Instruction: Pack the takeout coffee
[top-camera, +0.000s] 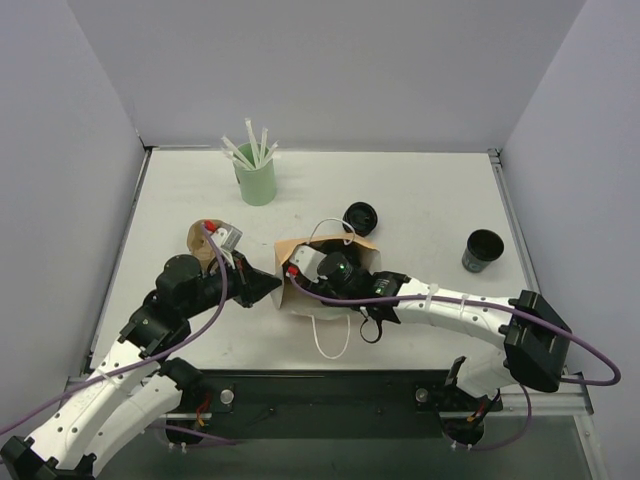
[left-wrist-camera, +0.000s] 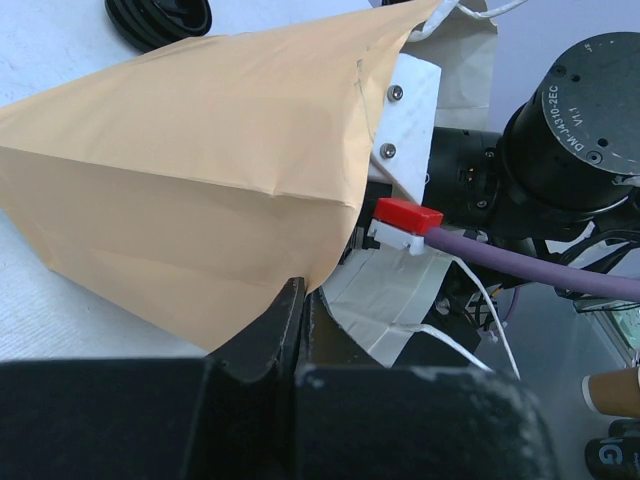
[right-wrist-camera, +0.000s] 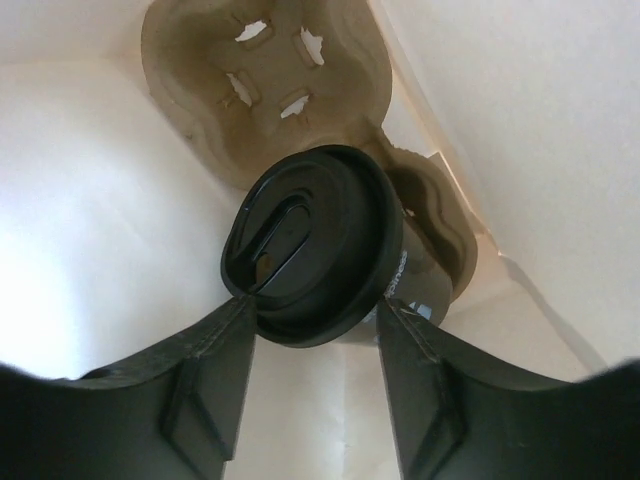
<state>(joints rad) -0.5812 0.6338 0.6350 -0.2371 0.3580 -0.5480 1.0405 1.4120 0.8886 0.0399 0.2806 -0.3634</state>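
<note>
The takeout coffee (right-wrist-camera: 310, 240), a black cup with its black lid on, lies tilted against a brown pulp carrier (right-wrist-camera: 260, 90) inside the brown paper bag (top-camera: 365, 250). My right gripper (right-wrist-camera: 315, 310) reaches into the bag, its fingertips closing at the lid's rim. In the top view the bag hides those fingers and the cup. My left gripper (left-wrist-camera: 300, 290) is shut on the bag's (left-wrist-camera: 200, 170) left edge, pinching the paper.
A mint-green cup of white straws (top-camera: 256, 180) stands at the back. A loose black lid (top-camera: 360, 217) lies behind the bag, and an open black cup (top-camera: 484, 250) stands at the right. The bag's white handle (top-camera: 330, 340) loops toward the near edge.
</note>
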